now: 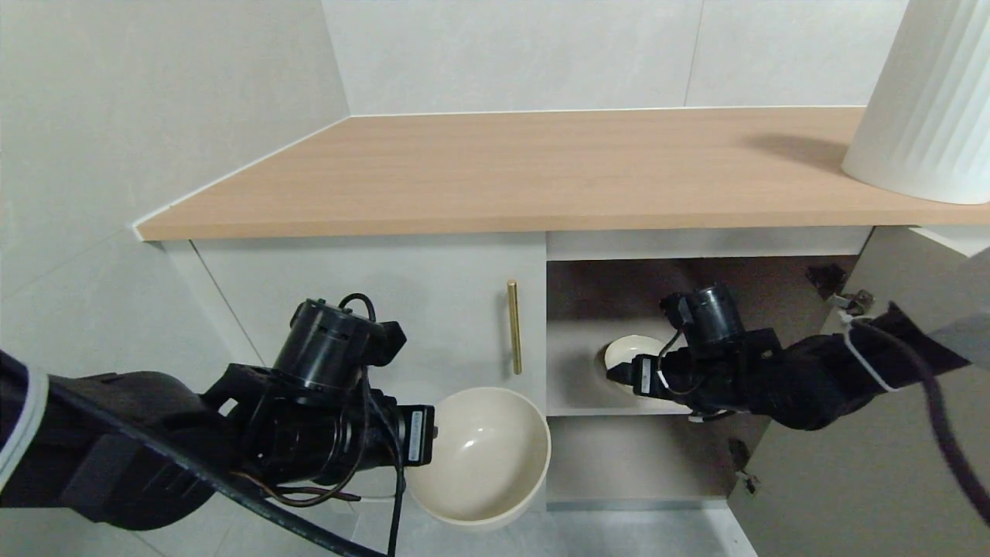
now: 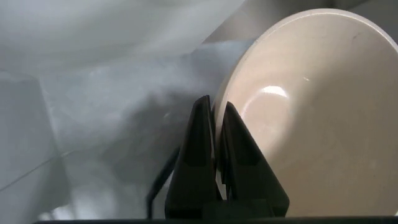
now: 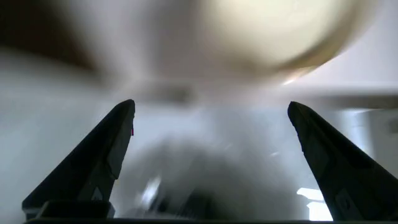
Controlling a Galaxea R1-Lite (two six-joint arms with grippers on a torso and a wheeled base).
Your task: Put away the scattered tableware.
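Large cream bowl (image 2: 311, 112) is pinched by its rim alone in the near-closed left gripper (image 2: 214, 106), a small bowl (image 1: 628, 352) is seen on the cabinet shelf (image 1: 576, 383) just ahead of the wide-spread, empty right gripper (image 3: 210, 106), and slippage is risked from so thin a grip.

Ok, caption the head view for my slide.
Left pincer grips a cream bowl by its rim; right pincer, open, faces a second bowl on the cabinet shelf.

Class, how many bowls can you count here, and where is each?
2. One cream bowl is held by its rim in the left gripper, before the closed cabinet door. The other bowl sits on the open cabinet's shelf, near the right gripper. Others may be hidden inside.
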